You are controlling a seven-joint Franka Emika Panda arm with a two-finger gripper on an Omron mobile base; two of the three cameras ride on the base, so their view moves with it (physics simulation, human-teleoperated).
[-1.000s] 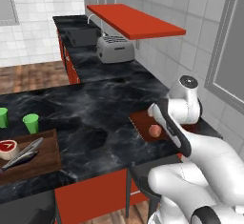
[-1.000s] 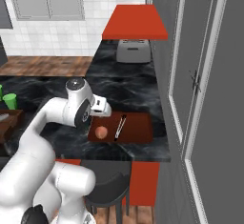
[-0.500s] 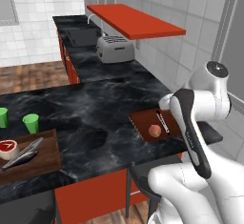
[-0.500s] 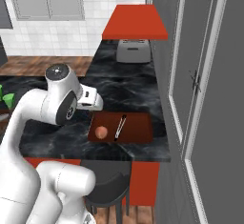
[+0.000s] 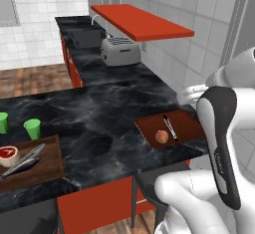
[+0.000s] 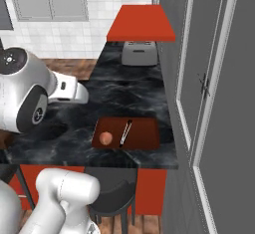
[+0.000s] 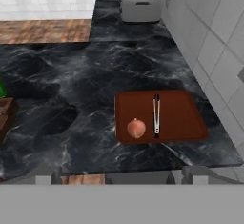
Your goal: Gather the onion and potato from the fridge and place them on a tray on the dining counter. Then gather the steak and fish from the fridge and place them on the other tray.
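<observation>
Onion on the tray, arm pulled up and away

Onion (image 7: 136, 128) sits on the reddish tray (image 7: 181, 118) at the near edge of the black marble tabletop (image 5: 99, 108), just beside a thin dark tongs-like utensil (image 7: 156, 114) lying at its 3 o'clock in the hand view. The tool hangs well above and back from the tray, its fingers spread wide and holding nothing; from the hand view the onion lies ahead and below, roughly at 5 o'clock. The potato is not on this tray yet, so I'd judge the fridge trip is next. The risk: the onion is round and rests close to the tray's low rim, so a potato dropped beside it could knock it off onto the tabletop. A second tray (image 5: 35, 166) at 9 o'clock carries steak (image 5: 9, 154) and fish (image 5: 25, 159), beside two green cups (image 5: 32, 127); a toaster (image 5: 120, 51) stands at the far end
</observation>
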